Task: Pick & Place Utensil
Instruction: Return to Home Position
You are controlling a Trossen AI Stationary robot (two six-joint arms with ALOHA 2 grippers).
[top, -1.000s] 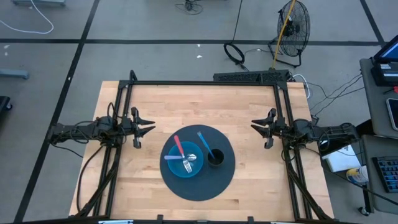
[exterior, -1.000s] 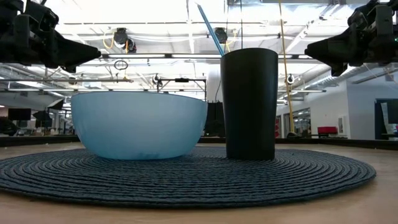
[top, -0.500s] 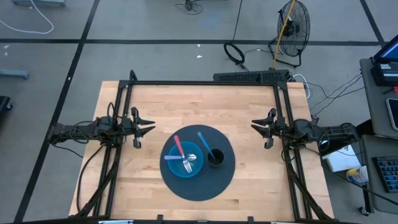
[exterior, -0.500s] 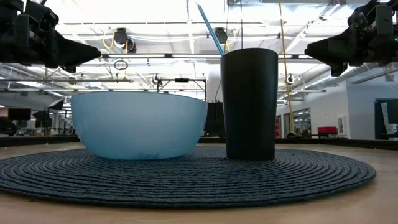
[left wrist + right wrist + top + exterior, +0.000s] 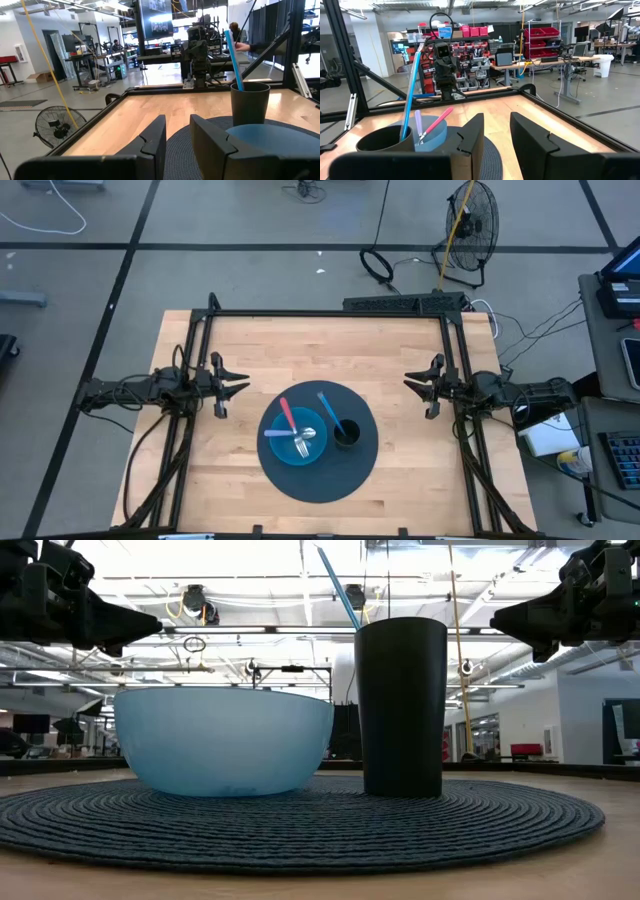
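Now a round mat (image 5: 330, 480) lies on the table (image 5: 400, 340). On the mat's left half sits a blue bowl (image 5: 285, 452) holding a pink fork (image 5: 289, 417). On its right half stands a black cup (image 5: 354, 438) with a blue straw (image 5: 327, 406). The left hand (image 5: 240, 384) and right hand (image 5: 410, 384) hover clear of the mat on either side, fingers partly open.

Noted a black floor fan (image 5: 472, 218) on the grey floor (image 5: 250, 270) beyond the wooden counter (image 5: 320, 350), a coiled black cable (image 5: 378, 265) near it. Spotted red storage bins (image 5: 542, 39) stacked deep in the room behind.
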